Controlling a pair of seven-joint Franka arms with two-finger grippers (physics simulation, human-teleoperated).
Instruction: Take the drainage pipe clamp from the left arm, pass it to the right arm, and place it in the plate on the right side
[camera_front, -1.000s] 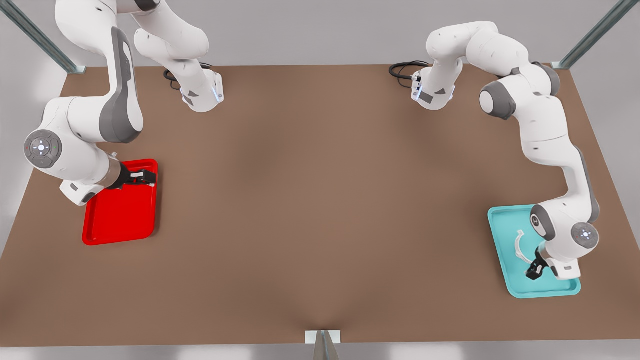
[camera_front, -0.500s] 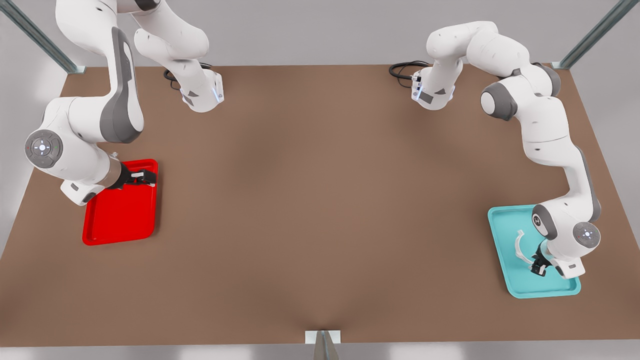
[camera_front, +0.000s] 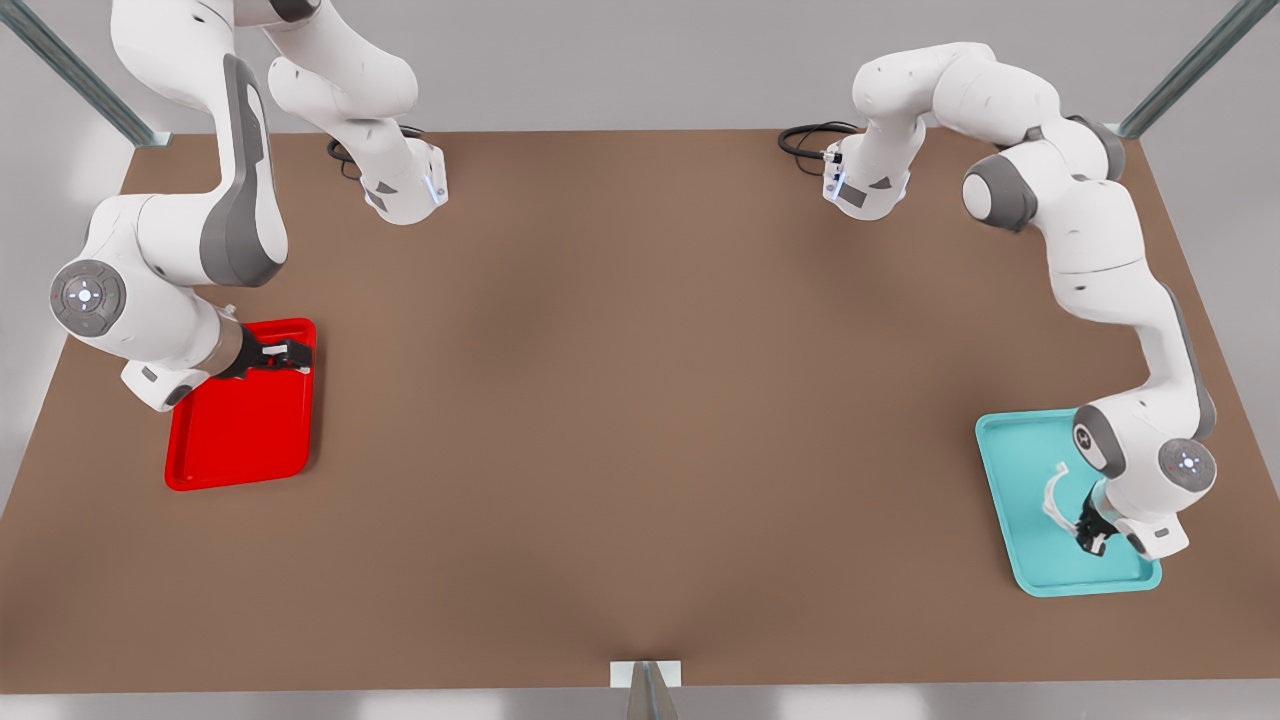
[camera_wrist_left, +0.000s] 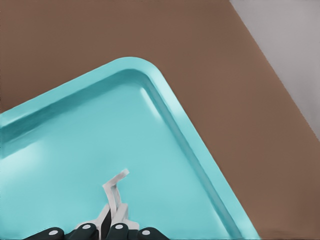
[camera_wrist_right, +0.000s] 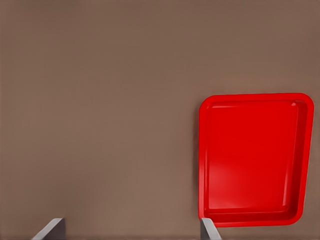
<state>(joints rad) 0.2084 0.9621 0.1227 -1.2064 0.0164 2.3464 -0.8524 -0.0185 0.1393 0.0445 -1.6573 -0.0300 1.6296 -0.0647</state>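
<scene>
Altogether two trays: left claw (camera_front: 1090, 533) pinches the one clamp (camera_front: 1055, 494) over the teal tray (camera_front: 1010, 470), right claw (camera_front: 285, 355) apart above the red plate (camera_front: 240, 440).

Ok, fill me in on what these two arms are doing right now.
The left gripper is over the teal tray on the front view's right, shut on the drainage pipe clamp; the left wrist view shows the white arc pinched between its fingers. No handover has begun. The right gripper waits, open, over the far end of the red plate on the front view's left, which has nothing in it.
</scene>
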